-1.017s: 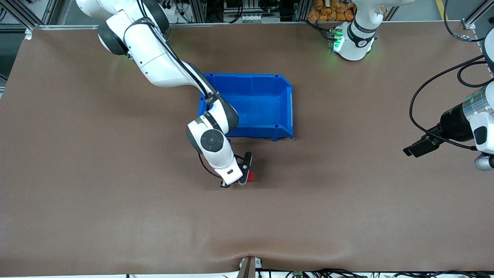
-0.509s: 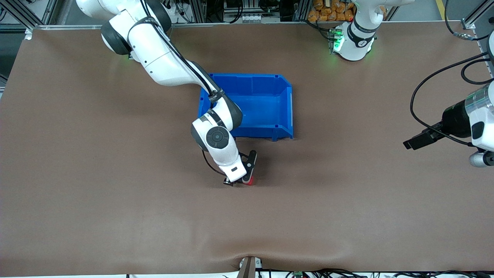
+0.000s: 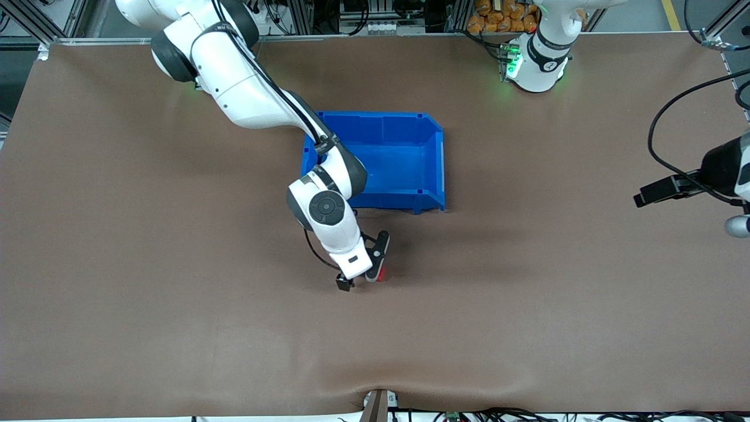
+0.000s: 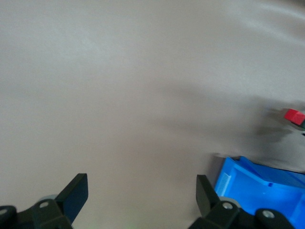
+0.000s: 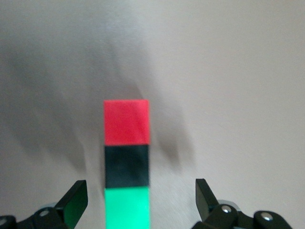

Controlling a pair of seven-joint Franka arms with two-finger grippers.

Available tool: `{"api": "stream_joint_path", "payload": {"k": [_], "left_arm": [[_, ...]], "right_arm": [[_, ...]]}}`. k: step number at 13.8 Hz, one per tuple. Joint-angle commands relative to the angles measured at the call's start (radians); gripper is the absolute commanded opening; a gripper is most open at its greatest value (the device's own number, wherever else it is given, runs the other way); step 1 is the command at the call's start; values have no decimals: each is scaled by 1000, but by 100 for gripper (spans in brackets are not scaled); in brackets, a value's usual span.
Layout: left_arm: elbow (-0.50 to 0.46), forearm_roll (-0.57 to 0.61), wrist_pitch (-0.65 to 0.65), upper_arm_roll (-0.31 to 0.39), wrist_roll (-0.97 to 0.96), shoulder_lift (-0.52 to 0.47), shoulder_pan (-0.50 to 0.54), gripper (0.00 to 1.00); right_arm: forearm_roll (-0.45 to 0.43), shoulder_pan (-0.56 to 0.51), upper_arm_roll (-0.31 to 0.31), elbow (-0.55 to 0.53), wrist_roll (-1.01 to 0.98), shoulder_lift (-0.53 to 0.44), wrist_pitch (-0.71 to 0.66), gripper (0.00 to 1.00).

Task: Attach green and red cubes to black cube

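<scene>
In the right wrist view the red cube (image 5: 127, 122), black cube (image 5: 127, 166) and green cube (image 5: 127, 208) lie joined in one straight row on the table, black in the middle. My right gripper (image 5: 140, 193) is open just above the green end, with a gap between the cube and each finger. In the front view the right gripper (image 3: 358, 279) is low over the table, nearer the camera than the blue bin. Only the red cube (image 3: 381, 275) shows beside it there. My left gripper (image 4: 140, 187) is open and empty.
The blue bin (image 3: 436, 158) stands mid-table and shows nothing inside; its corner shows in the left wrist view (image 4: 267, 183). The left arm (image 3: 718, 170) hangs over the table's edge at its own end. The brown mat bulges at the edge nearest the camera.
The left arm has drawn back toward the edge at its end of the table. The right hand has shifted slightly over the cube row, and one finger now shows farther out.
</scene>
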Motion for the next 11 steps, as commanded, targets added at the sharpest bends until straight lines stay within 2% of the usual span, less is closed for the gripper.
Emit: {"api": "stream_joint_path", "payload": {"k": [1,2,3,6,8,9,11], "left_arm": [[-24,21,-81,-17,19,-30,31,100],[-27,21,-151,-18,25,-35,39,100],[-31,17,-161,-21,40,-41,58,100],[-33,8,-132,-21,143,-53,66,100],[-63,24,-107,-18,142,-88,11,100],[-106,30,-77,-20,142,-117,10,100],[-267,32,26,-20,155,-224,13,100]], "right_arm": [[3,-35,9,-17,14,-83,-109,100],[3,-47,7,-17,47,-110,-158,100],[3,-61,9,-17,84,-139,-208,100],[3,-101,9,-19,166,-218,-317,100],[3,-141,9,-30,245,-279,-375,100],[3,-168,11,-51,281,-325,-390,100],[42,-231,11,-117,292,-417,-412,100]]}}
